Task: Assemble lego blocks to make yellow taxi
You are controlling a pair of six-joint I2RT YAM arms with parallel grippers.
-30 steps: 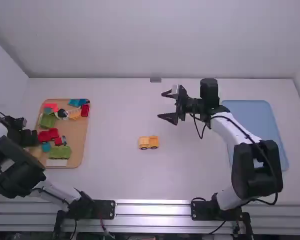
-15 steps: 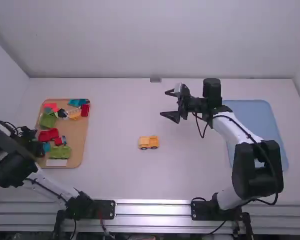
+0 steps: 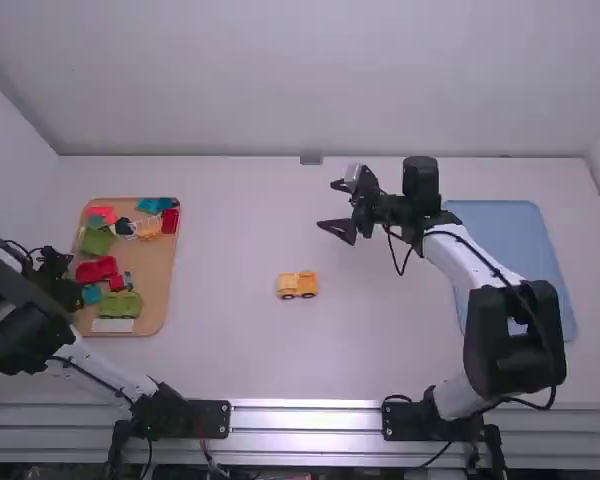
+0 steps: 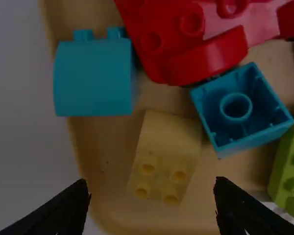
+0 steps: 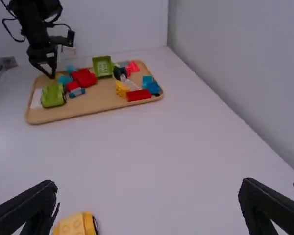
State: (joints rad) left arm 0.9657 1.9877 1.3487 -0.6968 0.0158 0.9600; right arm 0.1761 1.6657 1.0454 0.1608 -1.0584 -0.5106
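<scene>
Yellow-orange toy vehicle of plastic blocks with dark wheels [image 3: 297, 285] sits near the middle of the white surface [image 3: 230, 350], well apart from both trays; studs show on its top in the right wrist view. Left gripper [image 3: 72, 280] is at the left side of the tan tray with rounded corners [image 3: 157, 275], fingers spread wide, nothing gripped. In the left wrist view a pale yellow block with four studs and a smooth end [image 4: 164, 156] lies in the tray, seen between the fingers and touching neither. Near it: a teal block with a rounded side [image 4: 93, 76], a square teal block, hollow underside up [image 4: 245, 110], and a large red studded piece [image 4: 186, 39]; a light green studded block [image 4: 289, 171] lies past the square teal one. Elsewhere in the tray, high view: green open box-shaped piece [image 3: 97, 240], pink piece [image 3: 102, 213], blue piece [image 3: 155, 205], long red block [image 3: 170, 221] with a yellow piece [image 3: 148, 229] beside it, green studded piece [image 3: 120, 304], flat white piece [image 3: 113, 325] near the tray edge closest to the arm bases. Right gripper [image 3: 344, 208] hangs over the surface, farther from the bases than the toy vehicle and slightly right of it; fingers wide apart, holding nothing. Flat light-blue tray [image 3: 510, 240] lies on the surface at far right, partly behind the right arm.
</scene>
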